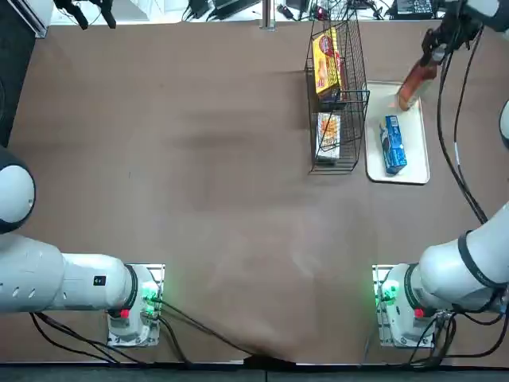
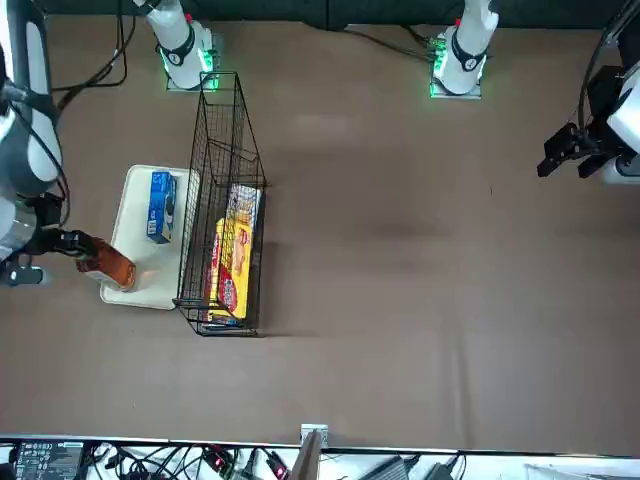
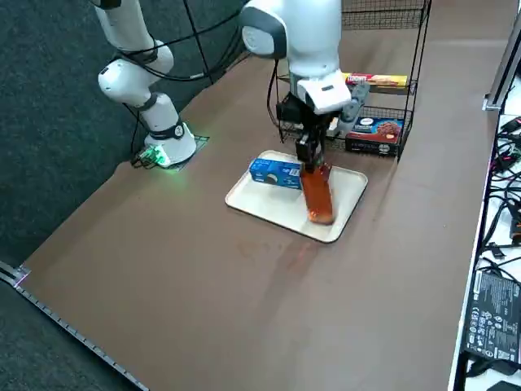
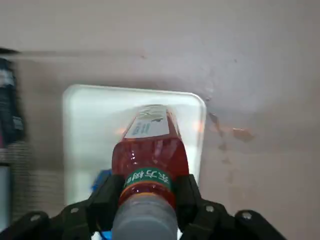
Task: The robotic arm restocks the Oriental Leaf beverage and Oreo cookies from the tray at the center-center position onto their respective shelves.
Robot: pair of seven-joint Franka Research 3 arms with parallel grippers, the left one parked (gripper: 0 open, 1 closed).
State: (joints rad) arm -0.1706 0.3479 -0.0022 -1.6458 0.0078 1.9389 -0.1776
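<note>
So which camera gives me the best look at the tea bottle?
The right wrist view: the bottle fills its middle, label and neck facing it, between the right gripper's fingers. The top, front and right side views show it smaller, tilted, its neck hidden by the gripper.

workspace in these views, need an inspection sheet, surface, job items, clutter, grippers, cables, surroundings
surface: brown tabletop, small reddish marks near the tray in the wrist view
tea bottle: between the right gripper's fingers, over the tray
cookie packet: on the white tray
rack: beside the tray, holds yellow-and-red packages
clutter: nothing seen
right gripper: shut on the bottle near its cap
cables: black, loose beside the right arm and across the table near the bases
surroundings: electronics and wires beyond the table edge
</note>
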